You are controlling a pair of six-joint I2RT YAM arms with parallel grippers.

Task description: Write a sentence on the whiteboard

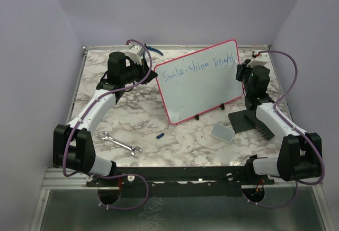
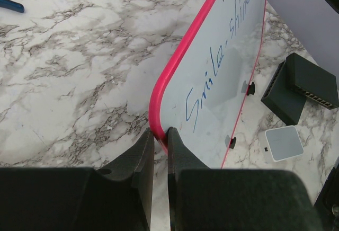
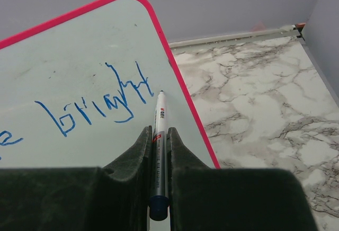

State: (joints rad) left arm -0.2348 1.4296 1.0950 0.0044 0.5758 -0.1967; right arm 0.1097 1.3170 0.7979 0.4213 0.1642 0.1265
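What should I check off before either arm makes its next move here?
1. Edge of the whiteboard clamped in the left gripper: ok.
2. The marker held in the right gripper: ok.
3. Marker tip past the last letter: ok.
4. Marker tip touching the board: cannot tell.
5. The sentence in one legible line: ok.
6. Board standing tilted on the table: ok.

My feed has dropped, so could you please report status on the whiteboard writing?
Left gripper shut on the whiteboard rim. Right gripper shut on the marker, tip just past "bright". The sentence reads whole. Nothing in the way.
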